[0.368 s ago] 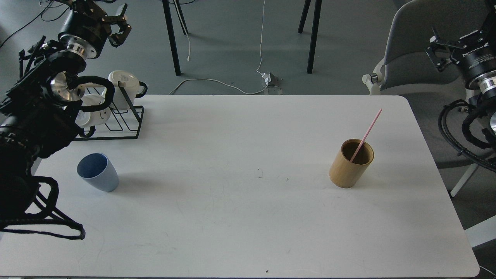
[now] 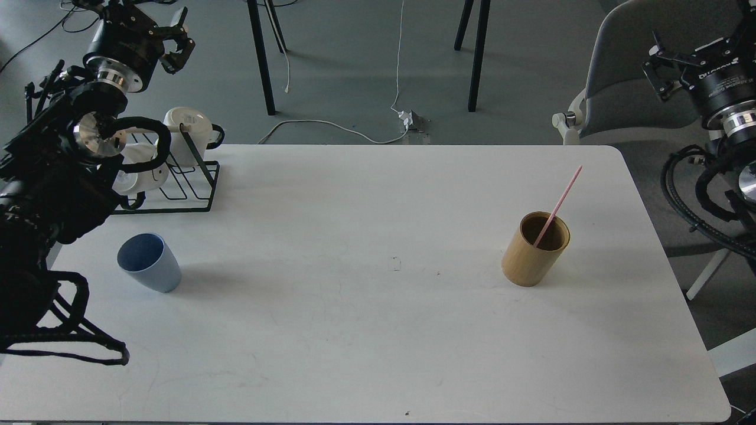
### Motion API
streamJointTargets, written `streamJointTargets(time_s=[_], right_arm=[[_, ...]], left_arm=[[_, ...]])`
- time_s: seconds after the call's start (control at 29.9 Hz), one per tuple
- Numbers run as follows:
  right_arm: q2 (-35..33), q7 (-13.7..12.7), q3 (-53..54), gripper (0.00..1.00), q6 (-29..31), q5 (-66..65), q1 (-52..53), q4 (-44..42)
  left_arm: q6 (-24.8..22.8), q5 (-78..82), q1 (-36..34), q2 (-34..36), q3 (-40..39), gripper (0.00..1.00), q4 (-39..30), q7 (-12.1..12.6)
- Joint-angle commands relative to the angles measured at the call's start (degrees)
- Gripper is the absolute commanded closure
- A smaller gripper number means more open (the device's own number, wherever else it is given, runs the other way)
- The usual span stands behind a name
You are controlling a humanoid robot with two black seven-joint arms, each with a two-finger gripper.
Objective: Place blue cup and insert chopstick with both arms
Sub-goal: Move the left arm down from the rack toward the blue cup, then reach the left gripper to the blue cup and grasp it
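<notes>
The blue cup (image 2: 149,261) stands upright on the left side of the white table (image 2: 366,330). The pink chopstick (image 2: 561,198) leans inside the tan bamboo holder (image 2: 534,254) on the right side of the table. My left gripper (image 2: 179,40) is raised at the top left, behind the rack and far above the cup, with its fingers apart and empty. My right gripper (image 2: 664,68) is raised at the top right, beyond the table's edge and well away from the holder. Its fingers are partly cut off by the frame edge.
A black wire rack (image 2: 189,189) with white mugs (image 2: 188,127) stands at the table's back left corner. A grey chair (image 2: 626,77) stands behind the right edge. Table legs and cables lie on the floor behind.
</notes>
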Motion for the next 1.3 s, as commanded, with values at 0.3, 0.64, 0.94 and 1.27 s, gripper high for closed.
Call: streamJointTargets(time_s=[0.3, 0.64, 0.94, 1.27], right_arm=[[-2.21, -0.06, 0.19, 0.01, 0.16, 0.06, -0.98, 1.55], [-3.27, 0.02, 3.26, 0.01, 0.16, 0.06, -7.83, 7.26], [-3.36, 0.02, 4.67, 0.01, 1.09, -0.03, -8.28, 6.56], [-2.65, 0.55, 4.67, 0.01, 1.09, -0.03, -9.25, 6.47]], left_arm=[[0.0, 2.7, -0.15, 8.54, 2.42, 0.01, -10.33, 0.57], [0.0, 39.21, 0.73, 29.47, 5.33, 0.01, -41.64, -0.57], [0.0, 75.9, 3.98, 40.72, 7.43, 0.01, -53.07, -6.64], [1.88, 92.61, 12.67, 45.12, 14.2, 0.12, -55.46, -6.72]])
